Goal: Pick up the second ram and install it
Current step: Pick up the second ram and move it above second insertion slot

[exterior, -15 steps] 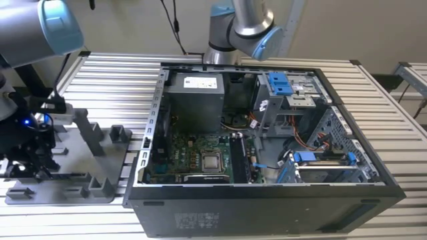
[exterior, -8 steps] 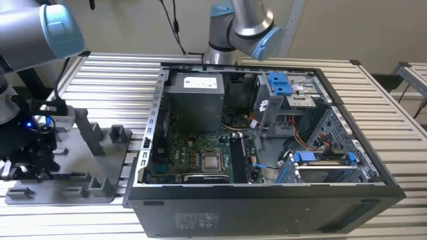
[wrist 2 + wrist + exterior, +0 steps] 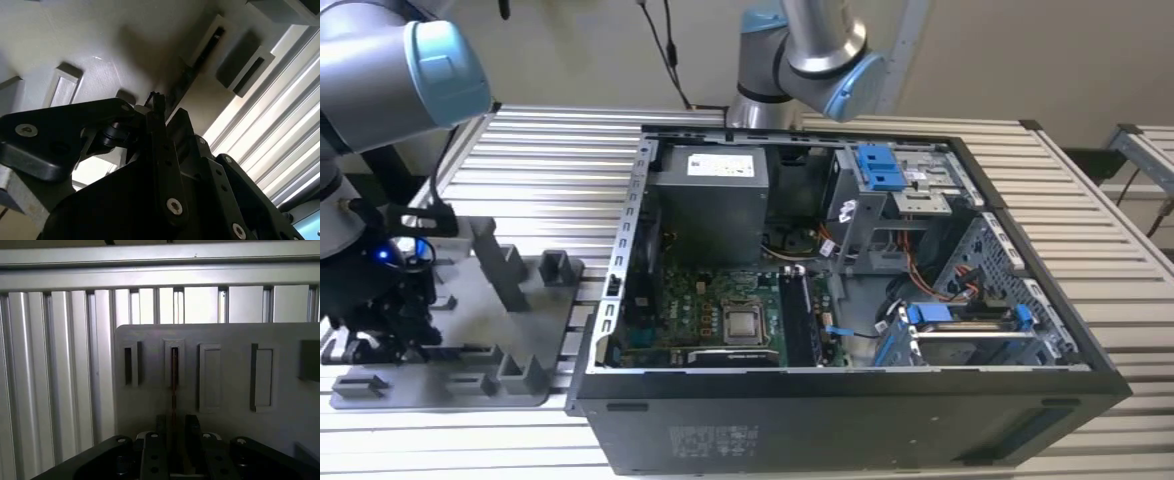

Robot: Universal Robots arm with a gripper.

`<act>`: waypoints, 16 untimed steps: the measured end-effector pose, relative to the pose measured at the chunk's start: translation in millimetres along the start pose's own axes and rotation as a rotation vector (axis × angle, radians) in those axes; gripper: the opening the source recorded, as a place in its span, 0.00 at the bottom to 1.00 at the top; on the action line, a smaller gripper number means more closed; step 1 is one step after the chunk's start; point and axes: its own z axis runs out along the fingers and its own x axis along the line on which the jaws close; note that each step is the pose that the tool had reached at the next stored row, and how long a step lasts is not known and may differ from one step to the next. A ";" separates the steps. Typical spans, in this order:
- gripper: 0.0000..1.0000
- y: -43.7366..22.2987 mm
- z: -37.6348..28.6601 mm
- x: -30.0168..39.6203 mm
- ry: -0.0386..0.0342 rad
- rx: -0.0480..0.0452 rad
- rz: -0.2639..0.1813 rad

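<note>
- Slatted metal counter [image 3: 1087, 200] carried one open computer case [image 3: 854, 425] and one grey holder tray [image 3: 440, 392].
- One second ram [image 3: 174, 375] stood edge-on in a tray slot.
- Pincer [image 3: 175, 421] was slightly open; its two fingers [image 3: 161, 440] straddled the ram, not clamping it.

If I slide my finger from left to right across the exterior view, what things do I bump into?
Grey holder tray → silver processor chip → blue plastic clip.
</note>
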 end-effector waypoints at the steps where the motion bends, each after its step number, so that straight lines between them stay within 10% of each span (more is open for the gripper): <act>1: 0.30 0.1 0.8 0.0 0.0001 0.0000 -0.002; 16: 0.30 0.2 3.6 -0.1 0.0000 0.0000 -0.005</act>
